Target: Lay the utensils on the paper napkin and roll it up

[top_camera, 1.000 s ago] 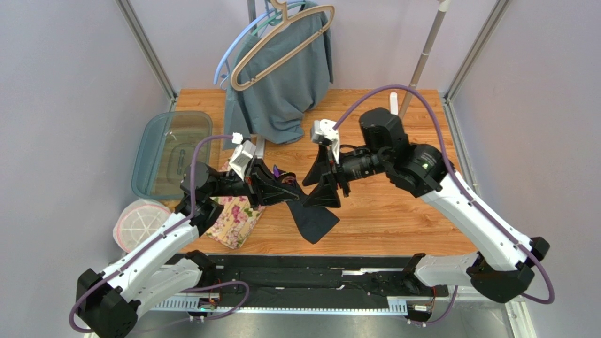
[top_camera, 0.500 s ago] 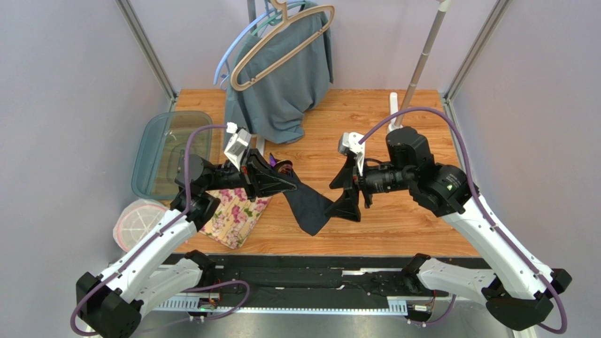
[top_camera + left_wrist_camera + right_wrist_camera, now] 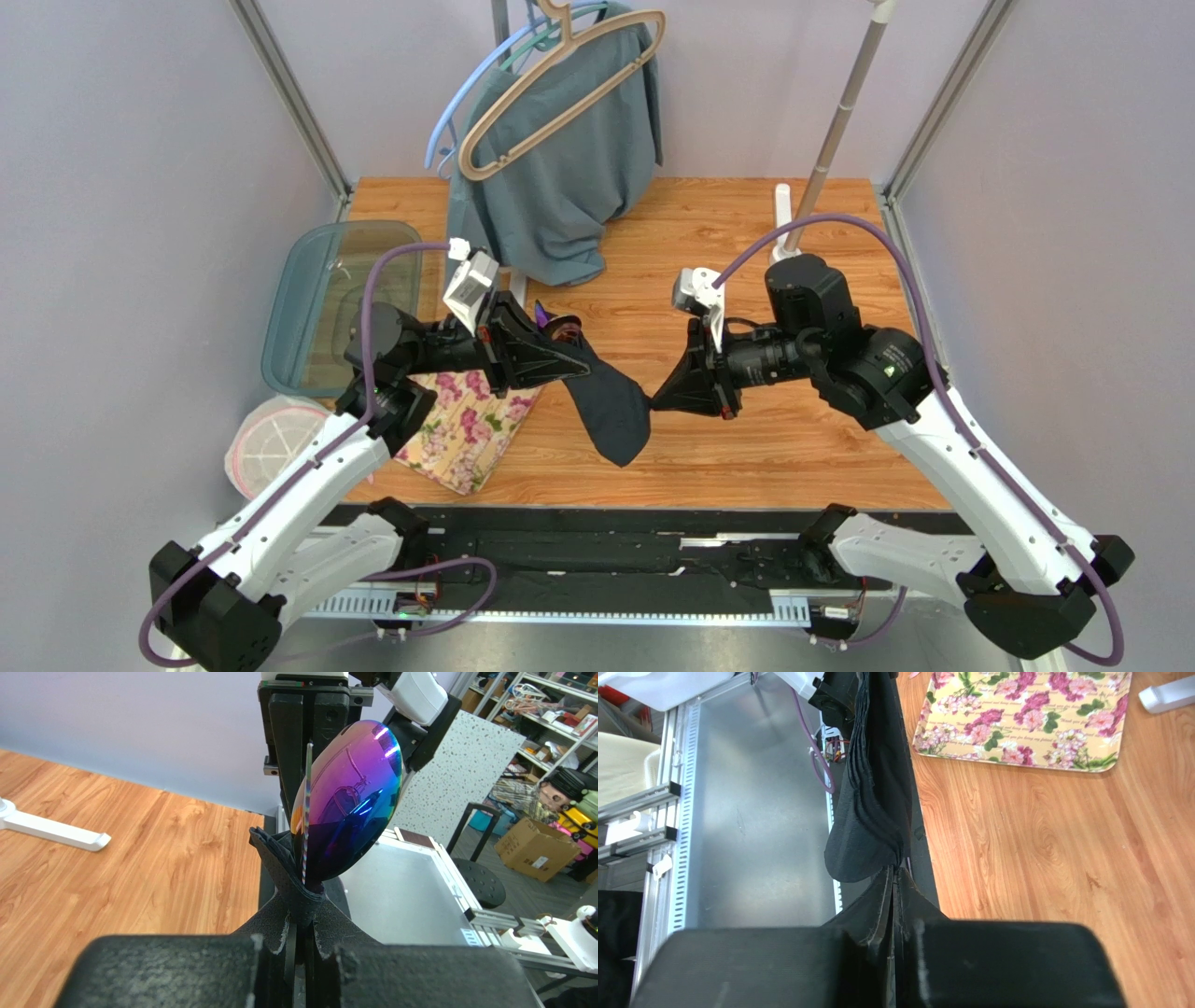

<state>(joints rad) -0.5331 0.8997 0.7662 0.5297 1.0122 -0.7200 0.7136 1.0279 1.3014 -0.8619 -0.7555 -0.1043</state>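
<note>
- Black paper napkin (image 3: pixel 613 413), bunched into a loose twist, sags between the two claws over the middle of the wooden surface (image 3: pixel 786 434). I cannot tell whether its low tip touches the wood.
- The left claw (image 3: pixel 575 367), at 10 o'clock of the napkin, is clamped on one end of the paper. The paper there is wrapped round the neck of a spoon (image 3: pixel 347 801).
- The spoon's bowl shines purple, blue and green and stands up out of the claw. A thin metal edge beside it may be a second utensil, but I cannot be sure.
- The right claw (image 3: pixel 662 398), at 3 o'clock of the napkin, is pinched tight on the other end of the paper.
- Step in hand, as I judge it: the cutlery is already inside the napkin and the rolling is under way, with the bundle untidy.
- The next move likely calls for both claws to work together. They would turn or fold the loose paper snugly round the handles without tearing it or letting the spoon slip out.
- A floral mat (image 3: pixel 470 420) lies at 8 o'clock of the napkin, partly under the left arm.
- Containers: a see-through teal plastic tub (image 3: pixel 312 266) sits at 9 o'clock of the surface. I can make out nothing inside it.
- A round white tub (image 3: pixel 278 437) sits at 8 o'clock, its contents hidden under a pinkish top.
</note>
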